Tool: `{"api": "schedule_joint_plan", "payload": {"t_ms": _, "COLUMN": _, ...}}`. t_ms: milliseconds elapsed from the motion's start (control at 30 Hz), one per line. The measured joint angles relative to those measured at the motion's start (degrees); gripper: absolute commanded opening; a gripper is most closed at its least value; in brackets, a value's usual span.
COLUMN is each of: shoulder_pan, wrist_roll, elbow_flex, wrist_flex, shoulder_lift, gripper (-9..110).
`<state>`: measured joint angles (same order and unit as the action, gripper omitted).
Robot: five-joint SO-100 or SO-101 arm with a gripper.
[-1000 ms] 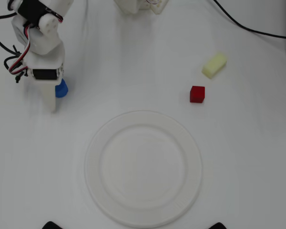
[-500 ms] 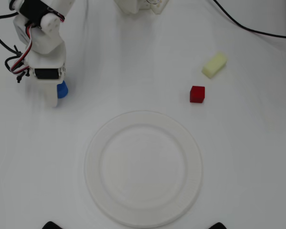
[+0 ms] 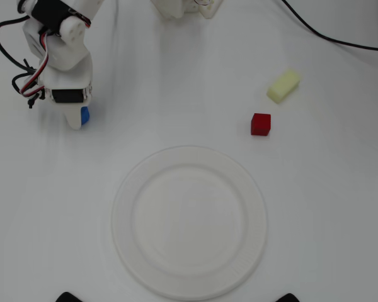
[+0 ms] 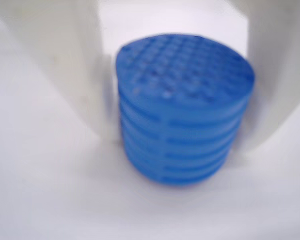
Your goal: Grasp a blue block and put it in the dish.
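Note:
The blue block (image 4: 185,115), a ribbed cylinder with a round top, stands upright between my white fingers in the wrist view. Both fingers press against its sides, so my gripper (image 4: 177,140) is shut on it. In the overhead view only a sliver of the blue block (image 3: 84,115) shows beside my gripper (image 3: 79,119) at the upper left; the arm covers the rest of it. The dish (image 3: 189,153), a large round white plate, lies empty at lower centre, well to the right of and below the gripper in that view.
A red cube (image 3: 261,124) and a pale yellow block (image 3: 283,85) lie at the right in the overhead view. A black cable (image 3: 327,36) crosses the top right corner. A white structure (image 3: 183,7) stands at the top edge.
The arm has drawn back toward the top of the overhead view. The gripper now covers more of the blue block, which has shifted slightly with it.

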<state>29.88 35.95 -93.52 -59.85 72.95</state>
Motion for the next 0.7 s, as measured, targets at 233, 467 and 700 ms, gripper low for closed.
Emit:
{"api": "schedule_joint_plan", "payload": {"t_ms": 233, "shoulder_pan": -4.7, "wrist_roll": -3.7, "elbow_flex": -0.1, "wrist_flex": -0.7, "shoulder_lift": 9.3, "gripper": 0}}
{"api": "schedule_joint_plan", "payload": {"t_ms": 467, "shoulder_pan": -16.7, "wrist_roll": -8.7, "elbow_flex": -1.0, "wrist_flex": 2.2, "shoulder_lift": 21.5, "gripper": 0}}
{"api": "schedule_joint_plan", "payload": {"t_ms": 700, "shoulder_pan": -28.7, "wrist_roll": -12.2, "elbow_flex": -4.5, "wrist_flex": 6.6, "shoulder_lift": 23.3, "gripper": 0}}
